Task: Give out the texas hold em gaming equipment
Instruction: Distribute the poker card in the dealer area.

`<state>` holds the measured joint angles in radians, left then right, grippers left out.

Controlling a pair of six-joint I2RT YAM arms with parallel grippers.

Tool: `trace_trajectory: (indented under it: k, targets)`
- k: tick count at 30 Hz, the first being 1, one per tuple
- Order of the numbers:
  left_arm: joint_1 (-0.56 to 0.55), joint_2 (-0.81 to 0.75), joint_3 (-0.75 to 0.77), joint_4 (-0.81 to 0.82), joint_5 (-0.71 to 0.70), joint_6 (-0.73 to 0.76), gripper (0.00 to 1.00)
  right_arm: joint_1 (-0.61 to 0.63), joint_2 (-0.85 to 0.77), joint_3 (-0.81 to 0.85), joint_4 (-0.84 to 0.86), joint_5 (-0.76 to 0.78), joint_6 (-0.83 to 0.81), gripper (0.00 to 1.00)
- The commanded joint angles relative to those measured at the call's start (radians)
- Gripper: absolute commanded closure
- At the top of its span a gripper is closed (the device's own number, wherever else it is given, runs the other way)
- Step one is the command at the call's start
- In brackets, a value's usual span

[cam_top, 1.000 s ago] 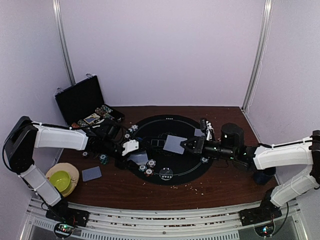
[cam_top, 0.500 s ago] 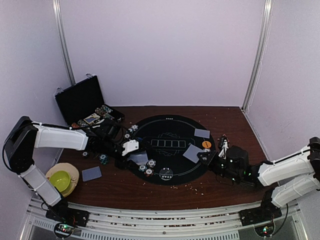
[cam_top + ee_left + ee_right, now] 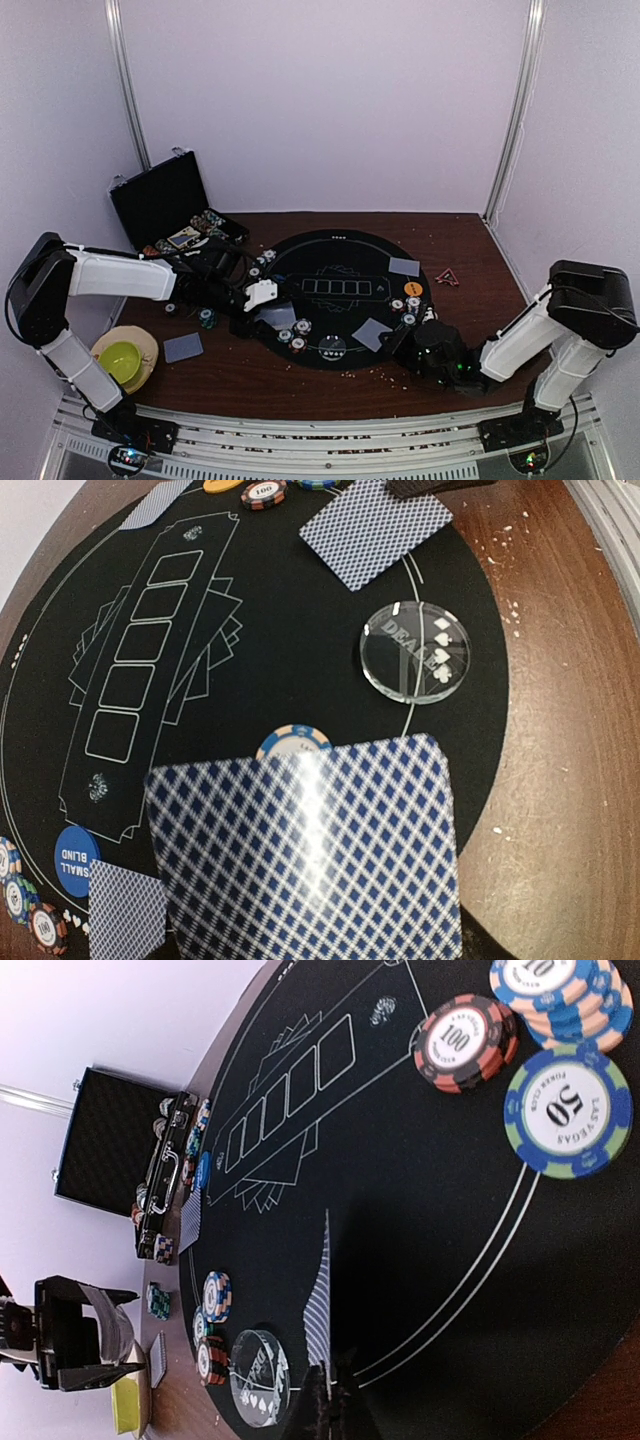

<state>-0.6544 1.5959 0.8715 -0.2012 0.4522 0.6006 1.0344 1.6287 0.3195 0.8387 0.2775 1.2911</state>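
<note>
Pulled back from mid-mat a second ago, the right gripper (image 3: 398,346) now sits at the near right rim of the black mat (image 3: 340,255), clamped on the right-hand card (image 3: 373,333). Its wrist view shows that card edge-on, with the dark fingers (image 3: 325,1410) cut off and hard to make out. Just left lies a clear dealer disc (image 3: 258,1360), and poker chips (image 3: 568,1110) lie farther back. Across the mat, the left gripper (image 3: 262,300) grasps the left-hand card (image 3: 310,850), which hides its fingers and half a striped chip (image 3: 293,742). The open black case (image 3: 160,205) stands far left.
</note>
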Motion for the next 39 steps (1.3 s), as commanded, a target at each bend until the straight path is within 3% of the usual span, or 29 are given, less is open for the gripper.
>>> trace_trajectory:
  k: [1,7,16,39]
  targets:
    - [-0.001,0.003,0.021,0.033,0.010,-0.004,0.49,0.028,0.077,0.035,0.064,0.032,0.061,0.94]
    - [-0.001,0.004,0.021,0.032,0.009,-0.005,0.49,0.058,0.130,0.059,0.064,0.015,0.083,0.89]
    - [-0.001,0.006,0.021,0.033,0.009,-0.005,0.49,0.116,0.050,0.094,-0.111,0.084,0.075,0.75]
    - [-0.001,0.000,0.021,0.031,0.008,-0.006,0.49,0.161,-0.109,0.094,-0.402,0.164,0.068,0.65]
